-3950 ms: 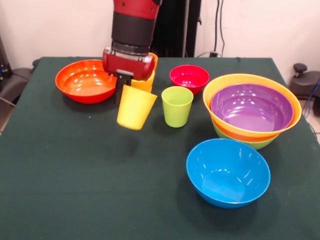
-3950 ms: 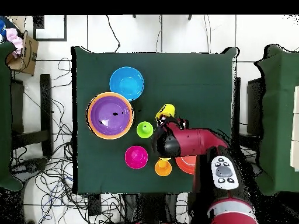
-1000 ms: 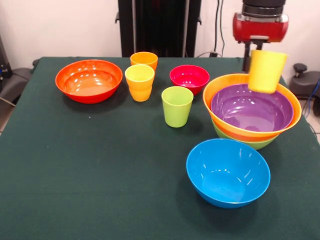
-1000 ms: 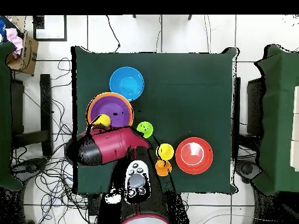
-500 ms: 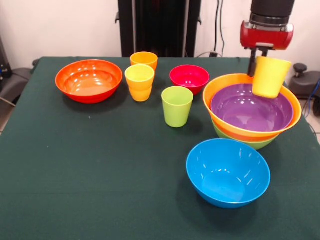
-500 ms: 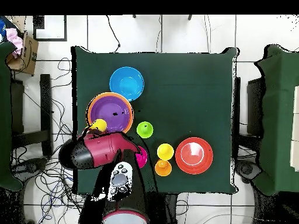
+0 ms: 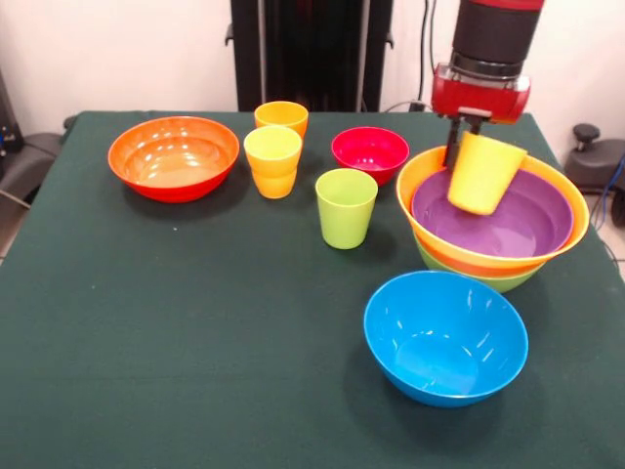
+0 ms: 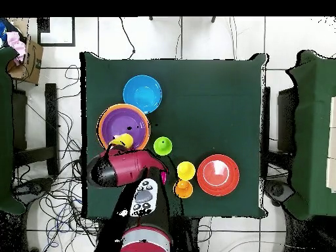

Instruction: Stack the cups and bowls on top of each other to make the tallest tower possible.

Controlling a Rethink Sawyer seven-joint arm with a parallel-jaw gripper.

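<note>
Front view: gripper [image 7: 467, 154] clamped on the tilted yellow cup [image 7: 483, 174], hanging over the purple bowl [image 7: 508, 217] at its ten o'clock rim

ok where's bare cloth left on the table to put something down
The whole camera-side half of the table beside the blue bowl is bare. So is the strip between the lime green cup and the blue bowl. The far edge is crowded: red-orange bowl, cups, magenta bowl, nested bowls.
</note>
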